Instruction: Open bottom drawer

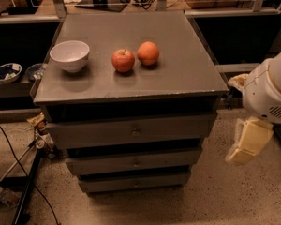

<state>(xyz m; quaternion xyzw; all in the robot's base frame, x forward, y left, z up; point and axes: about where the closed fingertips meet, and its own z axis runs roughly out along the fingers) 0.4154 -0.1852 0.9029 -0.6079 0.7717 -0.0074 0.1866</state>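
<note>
The room is dim. Light comes from above and lands on the grey tabletop [178,78], which shines a bit near its front edge. The bowl [70,55], apple [123,60] and orange [148,53] each throw a small soft shadow. Below, it gets dark — the bottom drawer [133,182] sits in shade. The claw [241,151], low on the right beside the cabinet [84,134], looks pale yellow — brighter than the floor [215,200].

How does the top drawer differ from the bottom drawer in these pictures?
The top drawer looks taller and wider; the bottom drawer looks the thinnest and narrowest. The top drawer sits just under the tabletop; the bottom drawer is nearest the floor. Both are flat grey fronts, and both look shut. The gripper hangs off to their right, touching neither.
</note>
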